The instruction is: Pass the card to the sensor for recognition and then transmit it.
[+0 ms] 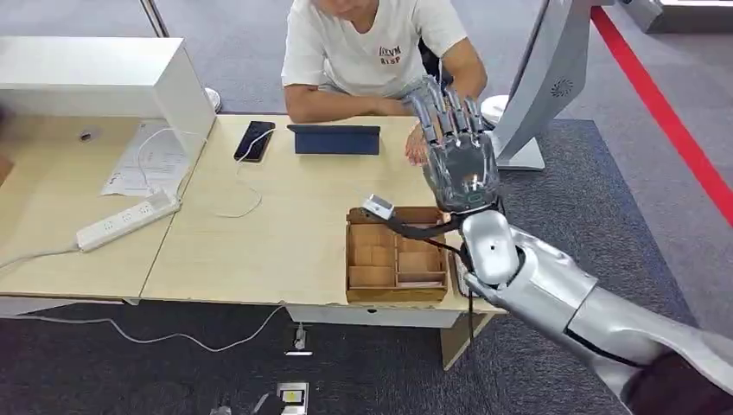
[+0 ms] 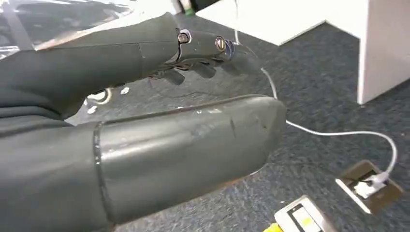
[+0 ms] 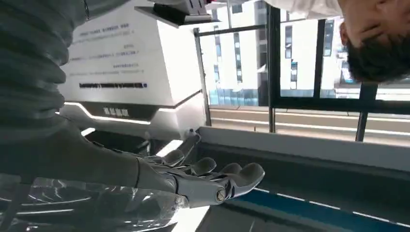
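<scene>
Risk lies mainly in how close the robot's right hand (image 1: 458, 147) stands to the seated person in a white T-shirt (image 1: 372, 52). It is raised with its fingers stretched up and apart, and the person's own hand (image 1: 417, 147) rests on the pale wooden surface (image 1: 259, 225) just beside it on the far side. A quick reach forward could knock that hand. A careless descent could strike the small grey-white block (image 1: 378, 206), probably the sensor, perched on the far left corner of the brown wooden compartment tray (image 1: 356, 294) just below the hand. It could also snag the black cable (image 1: 415, 232) running from that block under the wrist.

Neither hand carries a card. Pale flat pieces lie in the tray's compartments beneath the right hand and may be cards, but that cannot be told. If the card is already delivered, the hazard is only the retreat. If not, a thin flat card will be awkward to lift from a compartment.

The head view gives the layout of surface, tray and person. The right wrist view adds the right hand's inner side, fingers lightly curved with nothing between them. The left wrist view shows the left hand (image 2: 145, 121) hanging over grey carpet floor (image 2: 329, 87), fingers and thumb apart and holding nothing.
</scene>
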Robot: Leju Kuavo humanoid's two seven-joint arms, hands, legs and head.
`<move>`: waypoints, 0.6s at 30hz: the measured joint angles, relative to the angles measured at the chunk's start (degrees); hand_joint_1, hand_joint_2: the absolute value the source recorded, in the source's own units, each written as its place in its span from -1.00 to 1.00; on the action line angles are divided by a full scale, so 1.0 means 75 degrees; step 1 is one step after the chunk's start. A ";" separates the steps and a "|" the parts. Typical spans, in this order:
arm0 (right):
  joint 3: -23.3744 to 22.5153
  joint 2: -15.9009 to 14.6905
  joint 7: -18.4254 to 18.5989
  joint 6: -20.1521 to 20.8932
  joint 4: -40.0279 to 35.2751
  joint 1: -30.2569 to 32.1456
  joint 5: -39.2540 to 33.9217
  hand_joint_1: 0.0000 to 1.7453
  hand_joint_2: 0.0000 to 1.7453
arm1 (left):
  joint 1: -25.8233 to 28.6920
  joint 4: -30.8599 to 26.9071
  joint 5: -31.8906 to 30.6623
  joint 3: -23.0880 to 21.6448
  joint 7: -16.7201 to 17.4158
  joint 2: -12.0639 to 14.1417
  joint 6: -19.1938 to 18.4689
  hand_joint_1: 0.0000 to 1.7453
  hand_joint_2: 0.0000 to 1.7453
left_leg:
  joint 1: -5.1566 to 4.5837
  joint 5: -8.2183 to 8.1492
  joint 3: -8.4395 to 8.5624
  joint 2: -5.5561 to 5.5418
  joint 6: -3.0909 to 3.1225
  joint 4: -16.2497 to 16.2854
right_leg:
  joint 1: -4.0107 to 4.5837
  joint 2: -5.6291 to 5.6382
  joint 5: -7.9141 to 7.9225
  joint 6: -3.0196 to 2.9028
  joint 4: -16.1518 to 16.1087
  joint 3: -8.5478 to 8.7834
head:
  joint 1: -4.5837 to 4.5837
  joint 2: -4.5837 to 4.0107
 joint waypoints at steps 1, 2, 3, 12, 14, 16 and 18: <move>-0.0324 -0.0306 0.0006 -0.0143 -0.0259 0.0415 0.0231 -1.00 1.00 | 0.0051 -0.0029 -0.0140 0.0244 -0.0195 -0.0015 0.0003 -1.00 -1.00 | 0.0004 -0.0005 0.0001 -0.0005 0.0005 0.0000 | 0.0003 -0.0005 0.0000 0.0000 -0.0006 0.0014 | 0.0006 0.0000; -0.0711 -0.0553 0.0006 -0.0290 -0.0506 0.0874 0.0375 -1.00 1.00 | 0.0101 -0.0047 -0.0267 0.0503 -0.0330 -0.0029 0.0003 -1.00 -1.00 | 0.0006 -0.0009 0.0003 -0.0011 0.0009 0.0000 | 0.0006 -0.0009 -0.0002 0.0003 -0.0011 0.0017 | 0.0006 0.0000; -0.1204 -0.0839 0.0009 -0.0438 -0.0734 0.1366 0.0476 -1.00 1.00 | 0.0154 -0.0070 -0.0418 0.0789 -0.0493 -0.0056 0.0003 -1.00 -1.00 | 0.0006 -0.0013 0.0001 -0.0018 0.0013 0.0000 | 0.0006 -0.0009 -0.0003 0.0005 -0.0011 0.0020 | 0.0003 0.0000; -0.4998 -0.1890 -0.0018 -0.0744 -0.2414 0.5118 0.0418 -1.00 1.00 | 0.0204 -0.0256 -0.1329 0.2993 -0.0693 -0.0405 0.0003 -1.00 -1.00 | 0.0004 -0.0019 -0.0012 -0.0038 0.0019 -0.0001 | 0.0004 -0.0034 -0.0007 0.0011 -0.0017 0.0026 | 0.0000 0.0000; -0.5800 -0.1878 -0.0354 -0.0744 -0.2651 0.5707 0.0096 -1.00 1.00 | 0.0161 -0.0280 -0.1610 0.3409 -0.0690 -0.0487 0.0003 -1.00 -1.00 | 0.0005 -0.0019 -0.0009 -0.0037 0.0018 -0.0001 | 0.0006 -0.0034 -0.0007 0.0010 -0.0018 0.0027 | 0.0000 0.0000; -0.6712 -0.1700 -0.1238 -0.0744 -0.2755 0.6245 -0.0239 -1.00 1.00 | 0.0144 -0.0300 -0.1980 0.3869 -0.0702 -0.0528 0.0003 -1.00 -1.00 | 0.0006 -0.0019 -0.0012 -0.0038 0.0018 -0.0003 | 0.0007 -0.0035 -0.0008 0.0010 -0.0016 0.0027 | 0.0003 0.0000; -0.7527 -0.1468 -0.1992 -0.0744 -0.2773 0.6626 -0.0473 -1.00 1.00 | 0.0121 -0.0321 -0.2215 0.4287 -0.0737 -0.0557 0.0003 -1.00 -1.00 | 0.0005 -0.0019 -0.0011 -0.0036 0.0018 -0.0003 | 0.0006 -0.0034 -0.0008 0.0010 -0.0015 0.0022 | 0.0000 0.0000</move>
